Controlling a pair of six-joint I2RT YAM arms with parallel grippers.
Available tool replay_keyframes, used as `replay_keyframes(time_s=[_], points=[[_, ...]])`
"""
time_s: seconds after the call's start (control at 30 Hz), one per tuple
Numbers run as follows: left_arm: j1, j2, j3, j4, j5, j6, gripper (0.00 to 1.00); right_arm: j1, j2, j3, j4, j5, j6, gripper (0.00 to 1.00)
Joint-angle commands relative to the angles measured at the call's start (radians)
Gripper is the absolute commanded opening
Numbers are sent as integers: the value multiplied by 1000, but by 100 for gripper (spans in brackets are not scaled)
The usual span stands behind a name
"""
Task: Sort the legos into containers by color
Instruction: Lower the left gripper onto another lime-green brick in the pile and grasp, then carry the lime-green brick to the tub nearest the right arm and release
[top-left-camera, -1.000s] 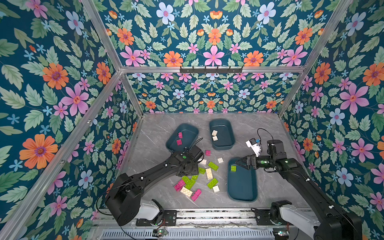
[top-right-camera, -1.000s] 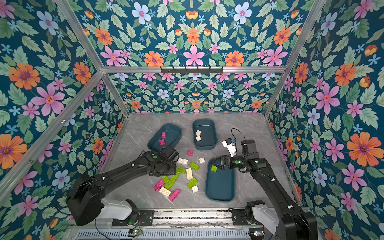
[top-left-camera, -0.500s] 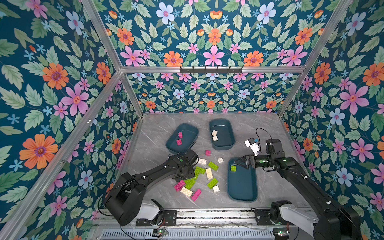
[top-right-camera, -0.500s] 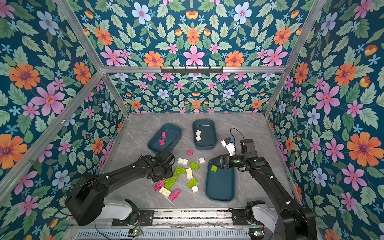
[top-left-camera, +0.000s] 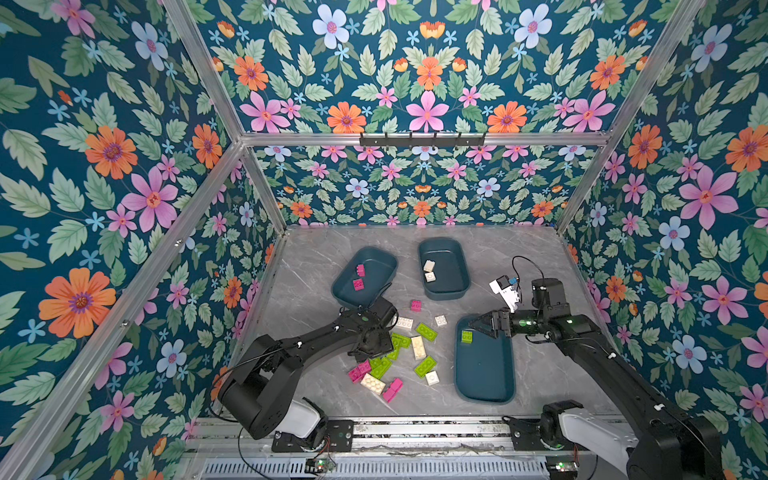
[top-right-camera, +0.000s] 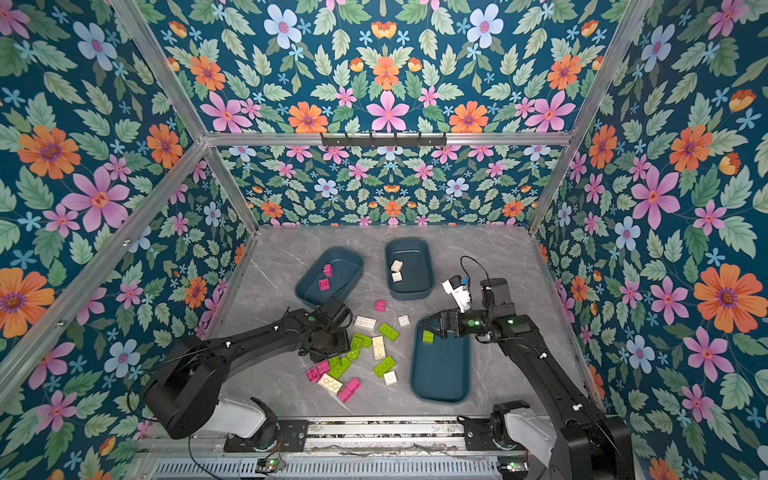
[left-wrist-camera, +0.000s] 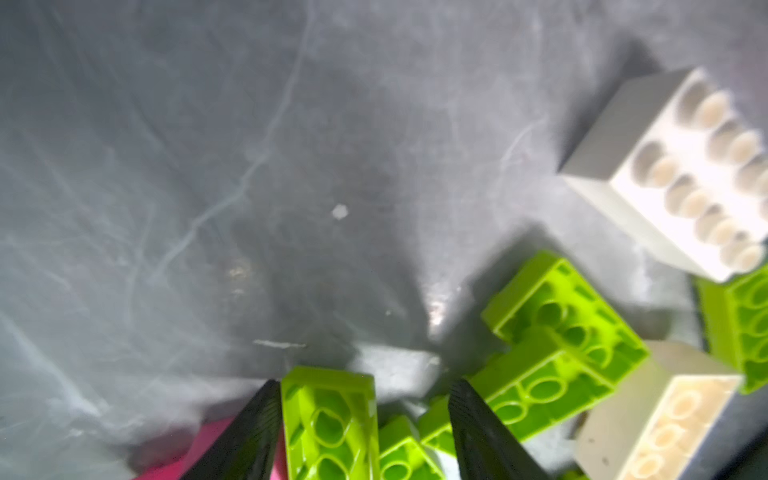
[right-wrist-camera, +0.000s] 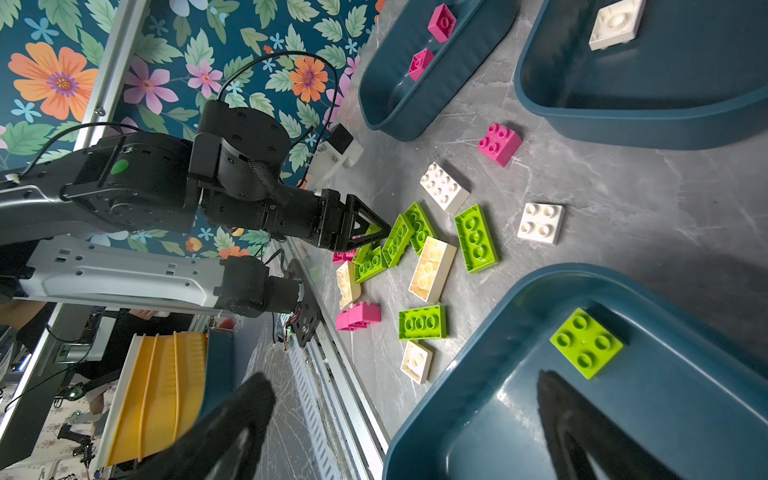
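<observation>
One shift within the last second: dropped into the loose legos (top-left-camera: 424, 366) and narrowing, left gripper (left-wrist-camera: 362, 384) half-spread astride a lime brick (left-wrist-camera: 328, 415), against one finger, clear of the other, not pinched yet. Rightward, right gripper (top-left-camera: 478, 326) as before, spread wide and empty over a teal tub (top-left-camera: 484, 386), a square lime brick (top-left-camera: 466, 336) inside, just ahead of its tips. Likely a green pickup starting.

Teal floral walls (top-left-camera: 415, 83), grey marble tabletop (top-left-camera: 316, 257), aluminium frame rails (top-left-camera: 291, 139)
</observation>
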Motion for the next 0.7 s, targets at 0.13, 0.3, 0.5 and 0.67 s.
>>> replay_keyframes(time_s=[0.13,0.3,0.5,0.67], points=[[-2,17,34,-27,-21,27,59,2,-9,-9,3,3,-6,99],[-8,-5,39,-83,-39,62,58,2,-9,-15,13,1,1,99],[-26,-13,26,-103,-13,93,54,2,-10,-27,19,-5,6,99],[-35,-4,6,-74,5,86,48,2,-20,-35,19,-1,11,99]])
